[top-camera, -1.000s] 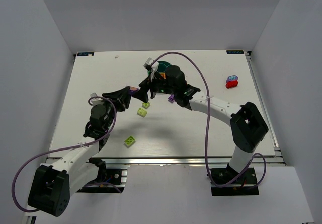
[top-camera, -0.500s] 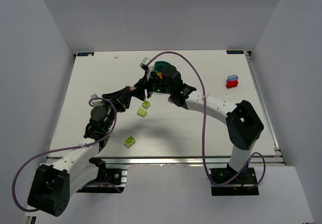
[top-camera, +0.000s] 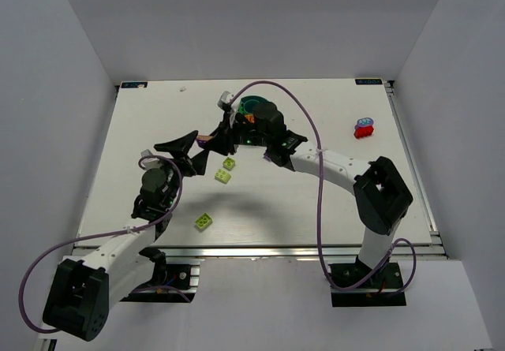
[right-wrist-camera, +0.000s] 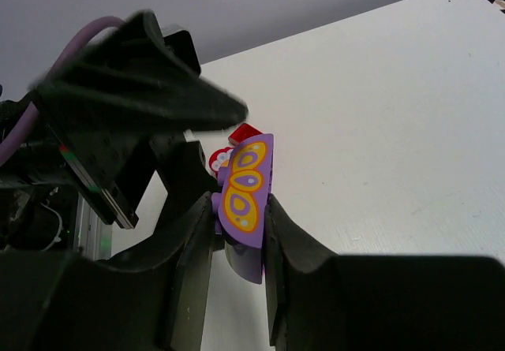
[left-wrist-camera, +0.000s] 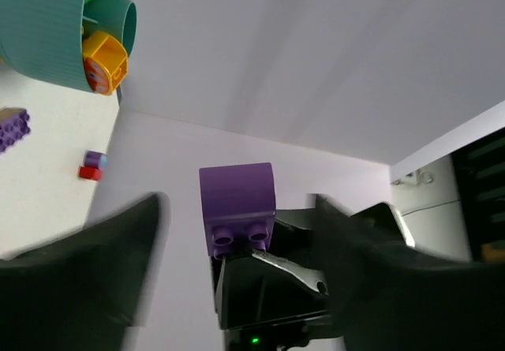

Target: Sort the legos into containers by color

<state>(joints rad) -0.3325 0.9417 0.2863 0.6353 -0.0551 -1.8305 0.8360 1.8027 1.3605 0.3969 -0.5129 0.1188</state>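
Observation:
A purple lego [right-wrist-camera: 246, 185] with a yellow butterfly print is held above the table, and my right gripper [right-wrist-camera: 241, 233] is shut on it, both fingers pressing its sides. In the left wrist view the same purple lego [left-wrist-camera: 237, 205] shows its studs. My left gripper [left-wrist-camera: 238, 201] is open, its fingers spread wide to either side of the lego and apart from it. From above, the two grippers meet left of the teal bowl [top-camera: 252, 101], the left gripper [top-camera: 189, 147] facing the right gripper [top-camera: 217, 138]. An orange lego [left-wrist-camera: 105, 61] lies in one compartment of the bowl.
Three lime green legos [top-camera: 229, 163] [top-camera: 223, 176] [top-camera: 203, 222] lie on the white table in front of the grippers. A red piece with a blue top [top-camera: 364, 127] sits at the far right. A loose purple lego [left-wrist-camera: 12, 126] lies near the bowl.
My left gripper has opened off the purple lego. My right gripper moved left to meet it and closed on the lego.

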